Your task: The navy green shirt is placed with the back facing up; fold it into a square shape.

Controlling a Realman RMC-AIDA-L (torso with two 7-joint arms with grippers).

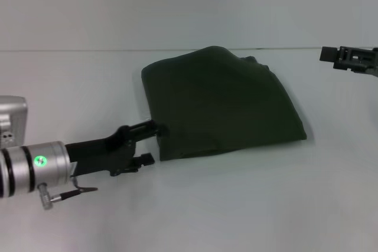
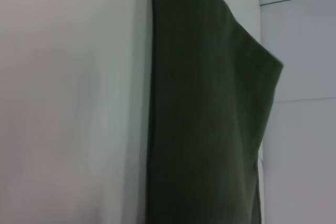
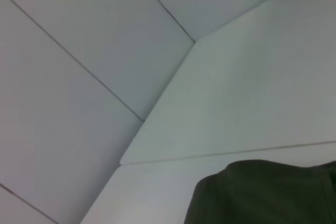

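Observation:
The navy green shirt (image 1: 224,101) lies folded into a compact, roughly square bundle in the middle of the white table, plain side up, no lettering showing. My left gripper (image 1: 152,143) is low at the bundle's near left corner, jaws apart, with the upper finger (image 1: 155,127) touching the cloth's left edge and nothing held between the fingers. The left wrist view shows the shirt (image 2: 210,119) close up along its folded edge. My right gripper (image 1: 348,57) hangs raised at the far right, away from the cloth. The right wrist view shows one corner of the shirt (image 3: 262,195).
The white table (image 1: 236,205) spreads around the shirt. A white panelled wall (image 1: 189,4) stands behind the table's far edge. Panel seams show in the right wrist view (image 3: 79,61).

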